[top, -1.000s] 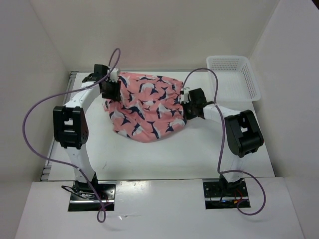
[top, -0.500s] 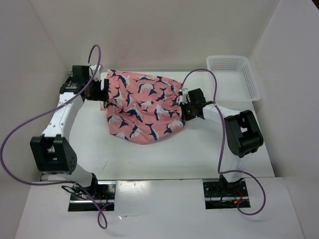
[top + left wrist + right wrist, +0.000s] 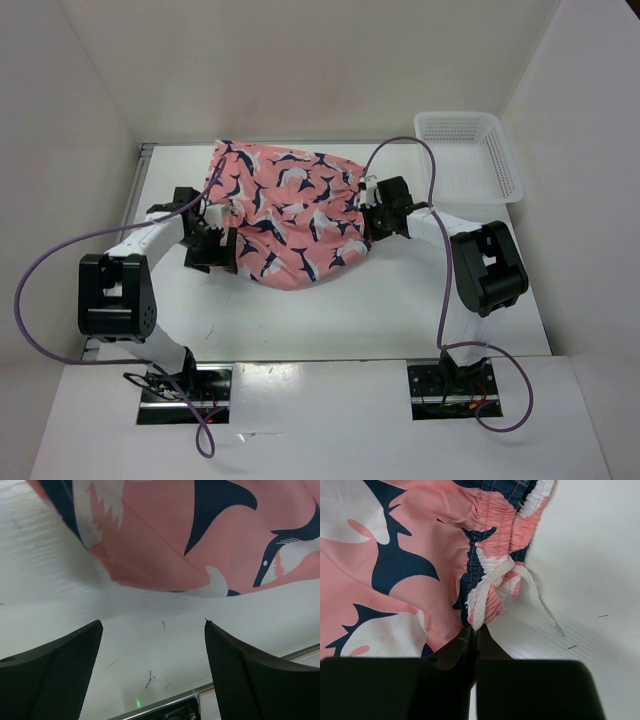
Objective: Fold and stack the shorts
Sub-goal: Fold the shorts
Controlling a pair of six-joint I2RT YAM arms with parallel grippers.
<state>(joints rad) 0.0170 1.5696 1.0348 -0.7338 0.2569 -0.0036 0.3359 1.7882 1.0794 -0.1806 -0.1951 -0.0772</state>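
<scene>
- The top view alone gives the layout: the shorts (image 3: 290,215) lie crumpled at the middle-back of the table (image 3: 340,310), and a basket (image 3: 508,165) stands at the far right corner, apart from them.
- Only the left wrist view shows that the left gripper (image 3: 152,665) holds nothing. Its jaws stand wide apart, low over bare table, and the shorts' edge lies just ahead of the fingertips, not between them.
- From above, that gripper sits at the shorts' near-left edge. Whether it touches cloth cannot be told there.
- Only the right wrist view shows how the right gripper (image 3: 472,642) grips. Its jaws are pressed together, pinching the gathered waistband (image 3: 492,515) where the white drawstring (image 3: 487,582) is tied.
- A loose drawstring end trails onto the table.
- From above, this gripper is at the shorts' right edge, with its fingers hidden under its own body.
</scene>
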